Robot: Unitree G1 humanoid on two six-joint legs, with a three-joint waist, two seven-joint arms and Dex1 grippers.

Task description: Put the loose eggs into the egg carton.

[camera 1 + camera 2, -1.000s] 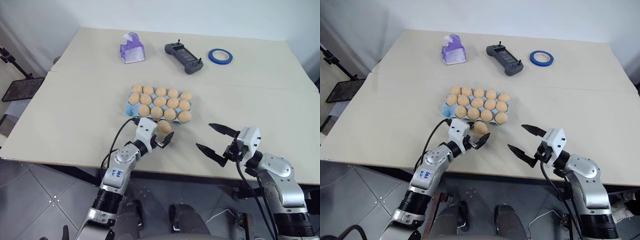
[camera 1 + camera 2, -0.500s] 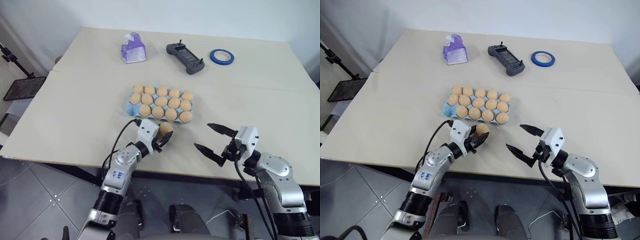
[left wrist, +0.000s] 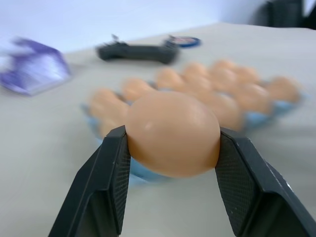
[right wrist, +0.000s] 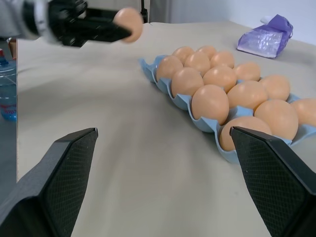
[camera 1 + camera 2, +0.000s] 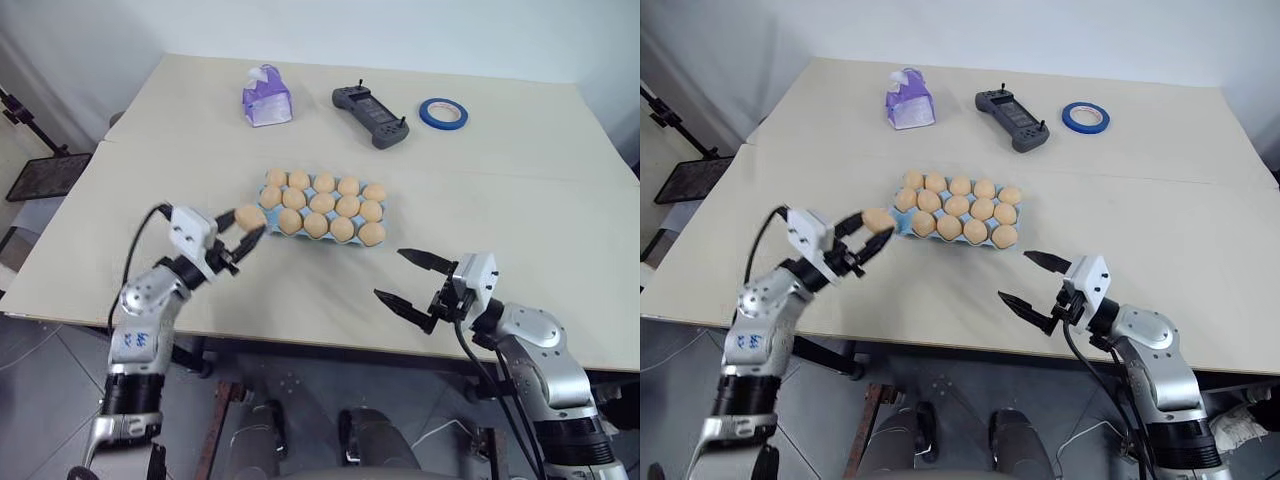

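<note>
Left wrist view is showing the left gripper (image 3: pixel 170 148) clamping a smooth, matte tan egg (image 3: pixel 172 133) across its width between flat black textured pads, probably so the rounded shell is not slipping. It is hovering just off the left end of the blue moulded-pulp carton (image 5: pixel 262 214), which is sitting mid-tabletop with tan eggs filling its cups. The right gripper (image 5: pixel 410 278) is waiting spread wide and empty near the front edge.

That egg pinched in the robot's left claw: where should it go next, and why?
Probably toward the carton's near left corner cup, then down. The left gripper holds the egg just beside the egg carton, whose other cups look filled; whether that corner cup is free is unclear.
</note>
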